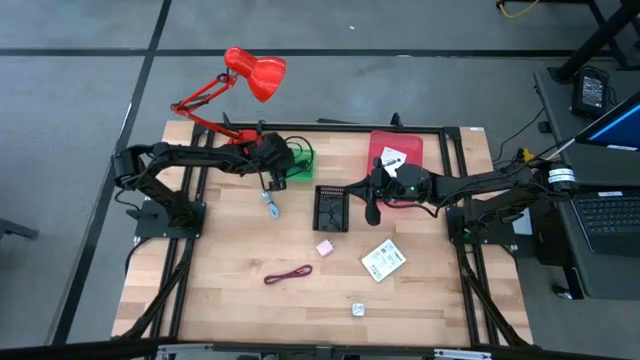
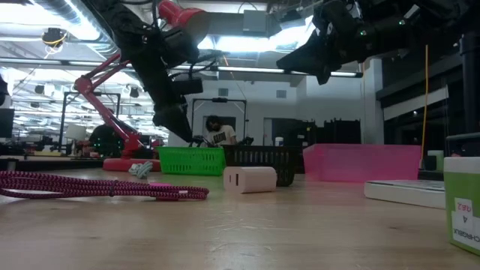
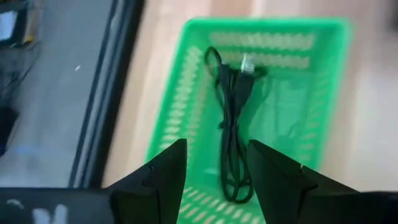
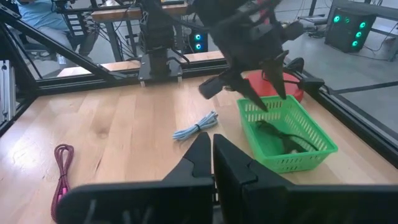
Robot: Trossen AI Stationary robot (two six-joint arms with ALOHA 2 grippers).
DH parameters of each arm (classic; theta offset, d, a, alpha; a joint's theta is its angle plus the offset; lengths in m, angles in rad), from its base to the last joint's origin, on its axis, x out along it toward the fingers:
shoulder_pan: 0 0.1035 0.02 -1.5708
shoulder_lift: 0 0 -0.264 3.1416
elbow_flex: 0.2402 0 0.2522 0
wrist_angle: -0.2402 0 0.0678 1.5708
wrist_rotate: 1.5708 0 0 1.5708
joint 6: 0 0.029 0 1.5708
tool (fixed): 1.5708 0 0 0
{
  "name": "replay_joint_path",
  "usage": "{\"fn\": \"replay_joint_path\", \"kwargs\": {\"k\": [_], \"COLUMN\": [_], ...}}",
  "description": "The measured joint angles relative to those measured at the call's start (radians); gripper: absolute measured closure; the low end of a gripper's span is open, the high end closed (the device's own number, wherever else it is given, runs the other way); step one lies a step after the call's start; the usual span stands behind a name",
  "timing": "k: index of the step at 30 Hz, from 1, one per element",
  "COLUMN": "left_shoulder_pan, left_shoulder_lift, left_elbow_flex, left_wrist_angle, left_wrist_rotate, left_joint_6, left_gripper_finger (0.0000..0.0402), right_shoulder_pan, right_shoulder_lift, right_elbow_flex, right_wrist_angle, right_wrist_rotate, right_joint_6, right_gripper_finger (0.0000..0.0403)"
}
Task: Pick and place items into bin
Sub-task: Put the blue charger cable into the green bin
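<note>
Inside green basket — black cord

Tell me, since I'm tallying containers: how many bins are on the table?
3: green bin holding the black cord, black bin mid-table, pink bin at the right-hand back.

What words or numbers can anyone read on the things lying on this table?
White packet on the table: dark print, too small to read.
White packet in the pink bin: print too small to read.
Green-and-white box at the table's near edge: a dark "4"; small red marks too blurred to read.
White cube: no text, only two dark slots.
Nothing else shows any lettering.
</note>
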Motion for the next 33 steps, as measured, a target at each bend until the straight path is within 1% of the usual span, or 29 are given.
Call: {"fn": "replay_joint_path", "kwargs": {"k": [5, 9, 12, 14, 18, 21, 24, 26, 33], "left_shoulder_pan": [0.019, 0.007, -0.022, -0.051, -0.119, -0.17, -0.217, -0.248, -0.329], "left_shoulder_lift": [-0.015, -0.058, -0.121, -0.172, -0.262, -0.294, -0.282, -0.25, -0.117], "left_elbow_flex": [0.0, 0.0, 0.0, 0.0, 0.0, 0.0, 0.0, 0.0, 0.0], "left_wrist_angle": [0.0, -0.024, -0.09, -0.135, -0.239, -0.322, -0.369, -0.379, -0.424], "left_wrist_rotate": [0.0, 0.0, 0.008, 0.023, 0.111, 0.133, 0.111, 0.101, 0.009], "left_joint_6": [0.012, 0.014, 0.006, -0.026, -0.109, -0.165, -0.24, -0.241, -0.098], "left_gripper_finger": [0.0242, 0.0248, 0.0253, 0.0256, 0.0259, 0.0259, 0.0259, 0.0259, 0.0259], "right_shoulder_pan": [0.0, 0.0, 0.0, 0.0, 0.0, 0.0, 0.0, 0.0, 0.0], "right_shoulder_lift": [0.0, 0.0, 0.0, 0.0, 0.0, 0.0, 0.0, 0.0, 0.0], "right_elbow_flex": [0.0, 0.0, 0.0, 0.0, 0.0, 0.0, 0.0, 0.0, 0.0], "right_wrist_angle": [0.0, 0.0, 0.0, 0.0, 0.0, 0.0, 0.0, 0.0, -0.001], "right_wrist_rotate": [0.0, 0.0, 0.0, 0.0, 0.0, 0.0, 0.0, 0.0, 0.0], "right_joint_6": [-0.001, -0.001, -0.001, -0.001, -0.002, -0.005, -0.016, -0.027, -0.024], "right_gripper_finger": [0.0402, 0.0402, 0.0402, 0.0402, 0.0402, 0.0402, 0.0402, 0.0402, 0.0402]}}
